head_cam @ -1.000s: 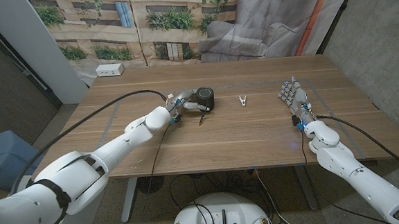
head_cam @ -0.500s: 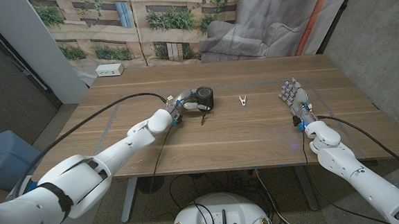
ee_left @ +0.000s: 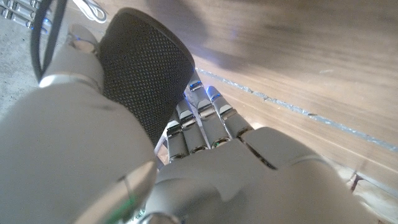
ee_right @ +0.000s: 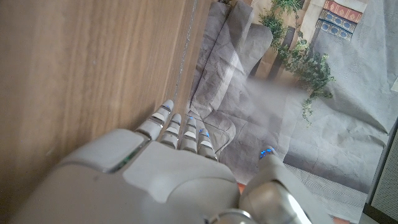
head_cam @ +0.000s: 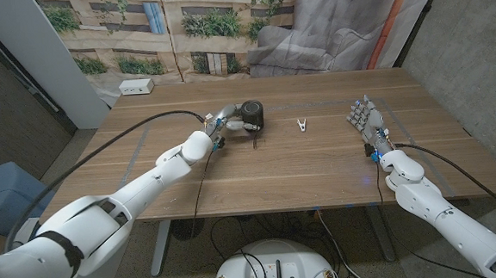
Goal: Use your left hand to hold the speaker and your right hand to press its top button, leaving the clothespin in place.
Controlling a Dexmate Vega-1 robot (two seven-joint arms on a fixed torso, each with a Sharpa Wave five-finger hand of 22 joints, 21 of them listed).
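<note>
Since a second ago our left robot hand (head_cam: 224, 121) closed around the speaker (head_cam: 252, 117), mid-worktop (head_cam: 318, 160). No readable labels. Clothespin (head_cam: 301, 125) just beside. Right robot hand (head_cam: 364, 121) spread, empty. White box (head_cam: 136, 86) far corner.

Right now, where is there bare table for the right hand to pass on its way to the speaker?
Bare wood lies between the right hand and the clothespin, and across the table's near half. It is crowded at the speaker, which the left hand grips, with the clothespin just beside it.
</note>
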